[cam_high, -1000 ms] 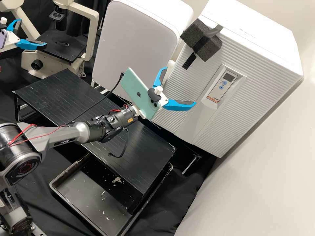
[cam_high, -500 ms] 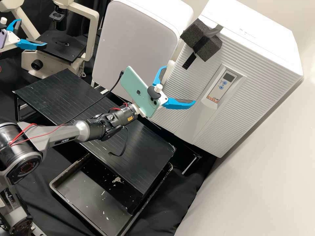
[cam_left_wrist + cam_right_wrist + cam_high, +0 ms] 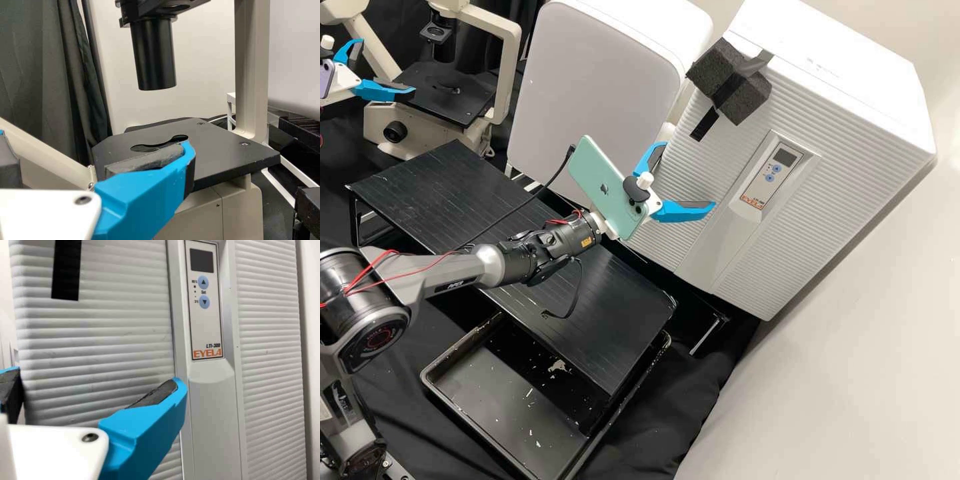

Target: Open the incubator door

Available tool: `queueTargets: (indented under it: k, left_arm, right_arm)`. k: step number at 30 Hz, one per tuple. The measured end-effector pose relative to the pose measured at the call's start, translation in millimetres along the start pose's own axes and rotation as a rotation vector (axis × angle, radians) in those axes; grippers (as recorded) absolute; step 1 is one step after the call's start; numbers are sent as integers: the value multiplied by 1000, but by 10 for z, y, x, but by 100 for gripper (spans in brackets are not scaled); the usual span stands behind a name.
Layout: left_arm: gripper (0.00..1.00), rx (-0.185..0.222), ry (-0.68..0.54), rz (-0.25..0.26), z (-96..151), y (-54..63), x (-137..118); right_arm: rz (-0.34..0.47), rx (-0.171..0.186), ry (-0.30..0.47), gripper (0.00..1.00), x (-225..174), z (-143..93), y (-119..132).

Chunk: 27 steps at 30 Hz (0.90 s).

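Incubator door (image 3: 720, 167) bears orange lettering (image 3: 752, 201) near the spread right hand (image 3: 689, 177).

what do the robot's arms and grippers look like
The right arm is silver-grey and black with thin red wires and a black cable. The right gripper and left gripper are white with bright blue, dark-padded fingers. The first bears a mint-green phone, the second a purple phone.

Looks like off-white ribbed plastic, kinda matt, across the incubator (image 3: 847, 167) front. Smooth blue plastic on the right hand (image 3: 689, 175), and super smooth on the phone (image 3: 597, 180). Rough, porous foam for the block (image 3: 747, 103), matt cloth for the drape (image 3: 683, 387).
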Motion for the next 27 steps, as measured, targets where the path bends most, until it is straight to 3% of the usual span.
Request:
queueTargets:
  k: [27]
  left_arm:
    - [100, 0, 0, 0, 0, 0, 0]
  right_arm:
    - [-21, -19, -14, 0, 13, -13, -54]
